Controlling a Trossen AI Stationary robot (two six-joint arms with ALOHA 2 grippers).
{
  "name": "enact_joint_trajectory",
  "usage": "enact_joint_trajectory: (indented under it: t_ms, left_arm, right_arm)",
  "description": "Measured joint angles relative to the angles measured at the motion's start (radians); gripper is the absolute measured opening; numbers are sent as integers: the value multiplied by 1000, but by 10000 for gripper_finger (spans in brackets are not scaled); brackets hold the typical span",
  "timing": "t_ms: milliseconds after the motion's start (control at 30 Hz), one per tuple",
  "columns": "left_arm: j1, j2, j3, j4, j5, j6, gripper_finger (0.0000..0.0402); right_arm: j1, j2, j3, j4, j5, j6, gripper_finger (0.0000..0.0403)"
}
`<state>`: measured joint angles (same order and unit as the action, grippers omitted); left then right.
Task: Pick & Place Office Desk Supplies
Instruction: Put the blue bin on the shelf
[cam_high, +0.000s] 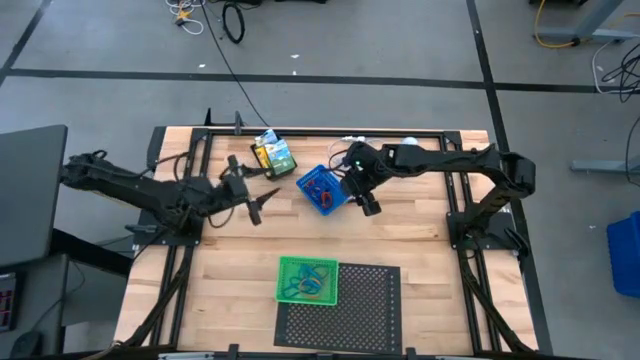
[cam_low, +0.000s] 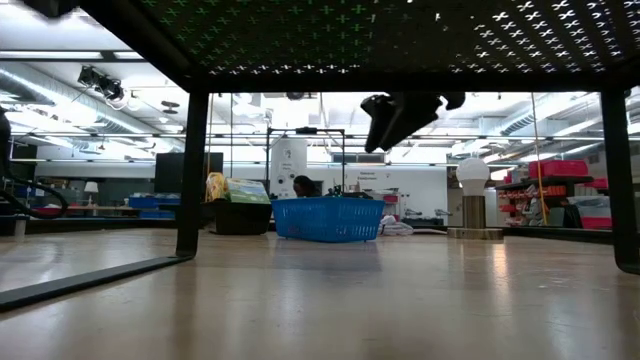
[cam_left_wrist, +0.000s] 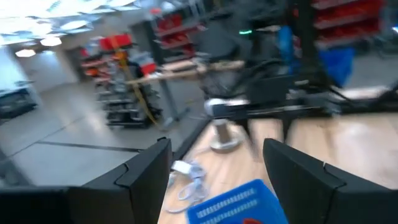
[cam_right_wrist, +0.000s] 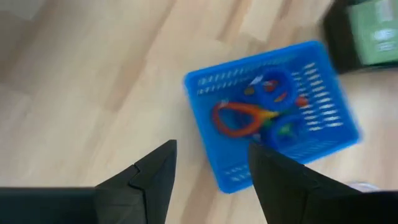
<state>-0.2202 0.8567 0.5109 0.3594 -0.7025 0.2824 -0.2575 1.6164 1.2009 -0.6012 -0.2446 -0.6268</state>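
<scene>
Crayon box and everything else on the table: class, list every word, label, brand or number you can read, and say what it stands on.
None can be read.
Yellow-green crayon box: printing shows, but too small to read.
Green-white box: marks too blurred to read.
Blue tray, green tray: no text visible.
Shelves and signs in the room behind: too small or blurred.

A lab or workshop hall: a wooden table (cam_high: 420, 250) in a black frame stands on a grey concrete floor (cam_high: 380, 40) marked with dark tape lines, cables trailing across it. Beyond the table's far edge, shelving racks (cam_low: 560, 195) hold red bins under strip ceiling lights (cam_low: 60, 55).
</scene>
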Motion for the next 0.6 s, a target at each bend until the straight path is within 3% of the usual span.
enact_joint_trajectory:
  t_ms: [133, 200, 600]
  left_arm:
    - [75, -40, -175, 198, 14, -12, 259]
    - [112, -47, -226, 257, 73, -42, 259]
    - [243, -46, -268, 220, 238, -94, 258]
  right_arm:
    - [0, 48, 1, 7, -22, 5, 206]
    - [-1, 93, 4, 2, -19, 5, 206]
    - [1, 279, 134, -108, 73, -15, 206]
